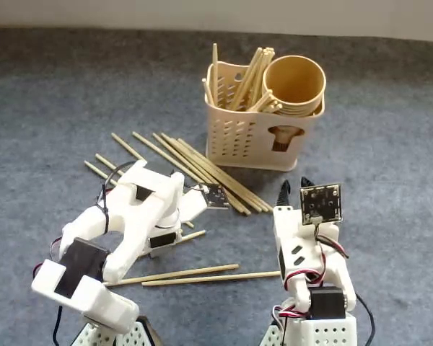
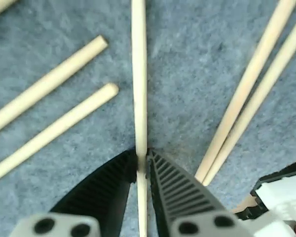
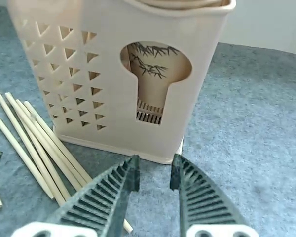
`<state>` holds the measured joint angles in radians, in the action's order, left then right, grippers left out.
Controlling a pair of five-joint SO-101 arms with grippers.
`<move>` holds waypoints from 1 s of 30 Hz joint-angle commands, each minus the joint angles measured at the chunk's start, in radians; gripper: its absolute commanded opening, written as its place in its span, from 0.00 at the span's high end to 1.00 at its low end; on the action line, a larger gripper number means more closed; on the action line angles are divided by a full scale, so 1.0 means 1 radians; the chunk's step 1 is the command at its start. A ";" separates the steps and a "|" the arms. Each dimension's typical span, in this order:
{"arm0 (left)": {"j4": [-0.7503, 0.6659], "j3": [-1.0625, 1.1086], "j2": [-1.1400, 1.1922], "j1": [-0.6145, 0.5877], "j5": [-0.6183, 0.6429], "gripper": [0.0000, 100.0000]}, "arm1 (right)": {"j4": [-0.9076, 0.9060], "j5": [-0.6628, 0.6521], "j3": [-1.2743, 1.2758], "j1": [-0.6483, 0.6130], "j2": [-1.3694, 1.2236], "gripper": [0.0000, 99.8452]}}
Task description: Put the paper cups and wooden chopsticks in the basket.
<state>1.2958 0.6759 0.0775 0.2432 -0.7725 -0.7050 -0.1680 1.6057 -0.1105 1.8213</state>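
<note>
Slim, pale wooden chopstick (image 2: 139,74) (smooth, round) pinched by left gripper (image 2: 142,160) fingers (image 2: 170,185).

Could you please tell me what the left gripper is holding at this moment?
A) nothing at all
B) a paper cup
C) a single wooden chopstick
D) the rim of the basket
C: in the left wrist view the left gripper has its two black jaws pressed against a single wooden chopstick that runs between them.

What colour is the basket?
The basket is cream with triangle holes, clearest in the right wrist view.
</note>
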 commanded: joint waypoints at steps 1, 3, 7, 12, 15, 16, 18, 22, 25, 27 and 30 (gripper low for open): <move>-0.018 -0.033 -0.001 0.012 0.017 1.00 | 0.001 -0.015 -0.010 0.010 0.010 0.88; -0.006 -0.033 -0.028 0.012 0.058 1.00 | 0.001 -0.015 -0.008 0.008 0.010 0.88; 0.072 -0.033 -0.157 0.021 0.080 1.00 | 0.001 -0.015 -0.008 0.008 0.010 0.88; 0.112 -0.035 -0.387 0.012 0.083 1.00 | 0.001 -0.015 -0.007 0.008 0.010 0.88; 0.114 -0.035 -0.519 0.012 0.084 1.00 | 0.001 -0.015 -0.007 0.008 0.010 0.88; 0.112 -0.036 -0.562 0.012 0.084 1.00 | 0.001 -0.015 -0.005 0.007 0.010 0.88; 0.118 -0.061 -0.634 0.012 0.086 1.00 | 0.001 -0.015 -0.005 0.007 0.010 0.88; 0.130 -0.157 -0.751 0.012 0.153 1.00 | 0.001 -0.014 -0.001 0.007 0.010 0.88; 0.129 -0.229 -0.796 0.018 0.203 1.00 | 0.001 -0.012 -0.001 0.007 0.010 0.88; 0.124 -0.280 -0.802 0.018 0.235 1.00 | 0.001 -0.011 -0.001 0.007 0.010 0.88; 0.123 -0.367 -0.802 0.015 0.279 1.00 | 0.001 -0.009 -0.001 0.007 0.010 0.88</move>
<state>1.4200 0.4442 -0.6912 0.2432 -0.5531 -0.7050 -0.1680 1.6149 -0.1105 1.8213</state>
